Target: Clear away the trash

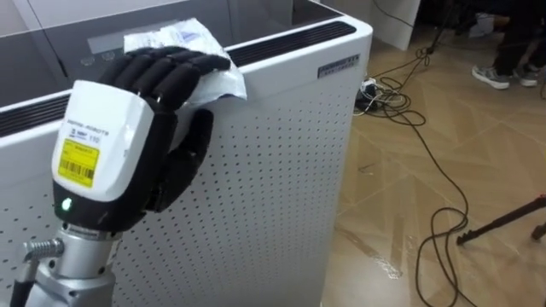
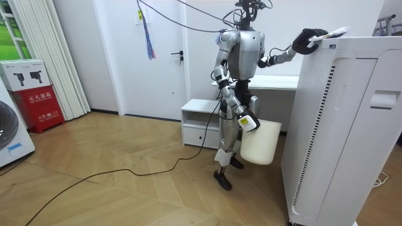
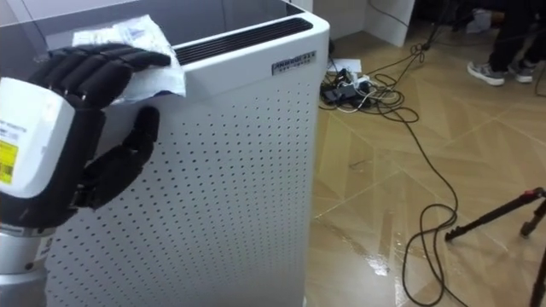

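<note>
There was one crumpled wrapper [image 1: 183,38], one tall white perforated unit [image 1: 273,170] and one white bin [image 2: 260,143]. Two robot hands were counted: the left hand [image 1: 162,72] and the right hand [image 2: 247,122]. The room also held one small white cabinet [image 2: 200,125], one red box [image 2: 36,103], one washing machine [image 2: 9,135] and one door [image 2: 160,56]. Two shoes [image 1: 490,77] of a person were on the floor.

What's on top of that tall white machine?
A crumpled white wrapper at its edge, the left hand lying across it; the part beneath is hidden.
</note>
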You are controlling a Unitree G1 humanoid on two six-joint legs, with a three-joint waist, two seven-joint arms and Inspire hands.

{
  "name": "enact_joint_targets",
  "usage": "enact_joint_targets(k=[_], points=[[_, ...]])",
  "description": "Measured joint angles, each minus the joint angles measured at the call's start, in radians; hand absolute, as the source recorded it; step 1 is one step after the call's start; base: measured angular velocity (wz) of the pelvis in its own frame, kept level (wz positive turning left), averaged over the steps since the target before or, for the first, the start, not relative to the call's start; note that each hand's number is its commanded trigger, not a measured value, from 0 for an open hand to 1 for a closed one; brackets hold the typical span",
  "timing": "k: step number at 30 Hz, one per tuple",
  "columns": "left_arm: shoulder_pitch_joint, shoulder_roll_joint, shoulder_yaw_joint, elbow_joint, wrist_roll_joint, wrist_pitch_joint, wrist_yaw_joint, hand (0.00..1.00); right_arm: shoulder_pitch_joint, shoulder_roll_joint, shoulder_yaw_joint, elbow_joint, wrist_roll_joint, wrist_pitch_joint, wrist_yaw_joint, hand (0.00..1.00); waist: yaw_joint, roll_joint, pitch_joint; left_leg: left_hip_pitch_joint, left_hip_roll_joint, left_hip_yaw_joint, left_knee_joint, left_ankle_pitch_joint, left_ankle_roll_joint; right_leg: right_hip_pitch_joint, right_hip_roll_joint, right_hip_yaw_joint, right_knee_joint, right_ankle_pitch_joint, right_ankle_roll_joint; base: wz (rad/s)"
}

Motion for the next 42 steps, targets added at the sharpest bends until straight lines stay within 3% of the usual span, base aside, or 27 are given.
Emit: enact_joint_targets(k=[3, 7, 14, 16, 17, 22, 28, 31, 42], points=[[-0.028, -0.003, 0.003, 0.004, 0.000, 0.033, 0.008, 1.00, 0.000, 0.000, 0.000, -0.001, 0.000, 0.001, 0.000, 1.00, -0.005, 0.002, 0.0002, 0.001, 0.001, 0.001, 0.000, 0.000, 0.000, 0.001, 0.002, 0.001, 0.001, 0.001, -0.001, 0.00], [-0.036, -0.003, 0.008, -0.004, -0.005, 0.049, 0.016, 1.00, 0.000, -0.005, -0.001, -0.016, 0.000, 0.010, -0.002, 1.00, -0.008, 0.008, 0.0045, -0.002, 0.002, 0.004, 0.000, 0.000, 0.000, -0.010, 0.003, 0.006, 0.012, 0.001, -0.002, -0.01], [-0.043, -0.003, 0.014, -0.027, -0.041, 0.052, 0.002, 1.00, 0.000, -0.007, 0.001, -0.063, 0.005, 0.009, -0.001, 1.00, -0.017, 0.002, 0.0133, -0.010, 0.004, 0.006, 0.001, 0.000, 0.000, -0.019, 0.004, 0.001, 0.013, 0.002, -0.004, -0.01], [-0.043, -0.006, 0.015, -0.054, -0.088, 0.053, -0.011, 1.00, 0.001, -0.004, 0.002, -0.063, 0.008, 0.009, -0.001, 1.00, -0.017, 0.002, 0.0116, -0.017, 0.003, 0.001, 0.001, 0.000, 0.000, -0.023, 0.004, -0.003, 0.011, 0.003, -0.005, 0.05], [-0.043, -0.007, 0.015, -0.070, -0.133, 0.053, -0.020, 1.00, 0.001, -0.002, 0.002, -0.063, 0.008, 0.009, 0.000, 1.00, -0.016, -0.005, 0.0152, -0.018, 0.004, -0.004, 0.001, 0.000, 0.000, -0.023, 0.005, -0.006, 0.010, 0.003, -0.005, 0.06], [-0.043, -0.020, 0.010, -0.140, -0.386, 0.052, -0.104, 1.00, 0.000, 0.005, 0.002, -0.063, 0.007, 0.009, 0.006, 1.00, -0.018, -0.027, 0.0067, -0.017, 0.004, -0.016, 0.001, 0.000, 0.000, -0.022, 0.004, -0.016, 0.007, 0.003, -0.005, 0.05], [-0.049, -0.042, -0.041, -0.173, -0.685, 0.005, -0.208, 1.00, 0.000, 0.008, 0.024, -0.063, 0.007, 0.007, 0.008, 1.00, -0.020, -0.024, 0.0081, -0.005, 0.003, -0.018, -0.001, 0.000, 0.000, -0.001, 0.001, -0.021, -0.009, 0.003, -0.004, 0.01], [-0.051, -0.049, -0.052, -0.173, -0.808, -0.002, -0.265, 1.00, -0.002, 0.008, 0.036, -0.063, 0.007, 0.007, 0.008, 1.00, -0.021, -0.021, 0.0094, -0.002, 0.005, -0.017, -0.001, 0.000, 0.000, 0.001, 0.002, -0.027, -0.008, 0.003, -0.004, -0.03], [-0.045, -0.049, -0.110, -0.149, -1.025, -0.002, -0.455, 1.00, -0.029, 0.008, 0.044, -0.062, 0.006, 0.007, 0.005, 1.00, -0.015, -0.016, 0.0193, -0.024, 0.004, -0.017, 0.000, 0.000, 0.000, -0.022, -0.007, -0.032, 0.001, 0.002, -0.003, 0.01]])
